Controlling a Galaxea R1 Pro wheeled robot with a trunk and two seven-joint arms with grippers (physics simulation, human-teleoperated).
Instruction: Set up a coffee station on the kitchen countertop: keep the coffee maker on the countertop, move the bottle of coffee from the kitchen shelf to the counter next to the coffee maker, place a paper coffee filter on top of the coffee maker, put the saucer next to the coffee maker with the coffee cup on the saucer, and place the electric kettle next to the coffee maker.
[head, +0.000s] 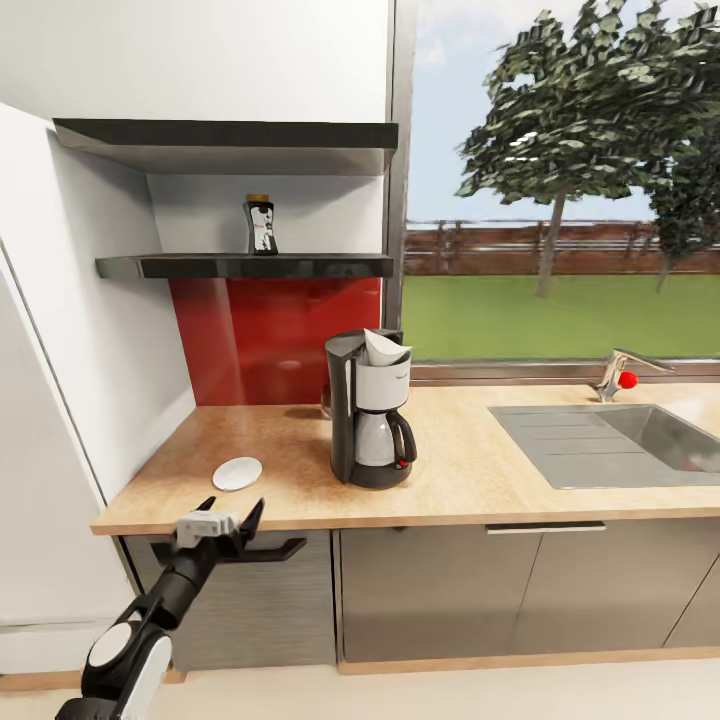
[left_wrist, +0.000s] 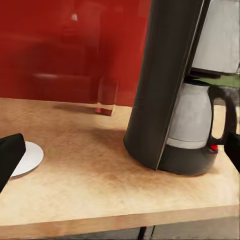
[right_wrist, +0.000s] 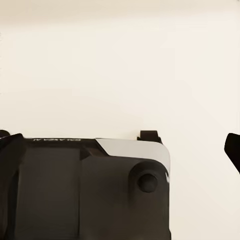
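My left gripper (head: 232, 518) open, empty, hovering at kitchen countertop (head: 480, 470) edge near saucer (head: 237, 473). Right gripper state: cannot tell. Bottle of coffee (head: 261, 224) upright on kitchen shelf (head: 245, 265); likely rigid, slick, breakable; grab mid-body.

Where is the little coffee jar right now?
In the head view, the bottle of coffee stands up on the kitchen shelf, above the red wall panel and up-left of the coffee maker.
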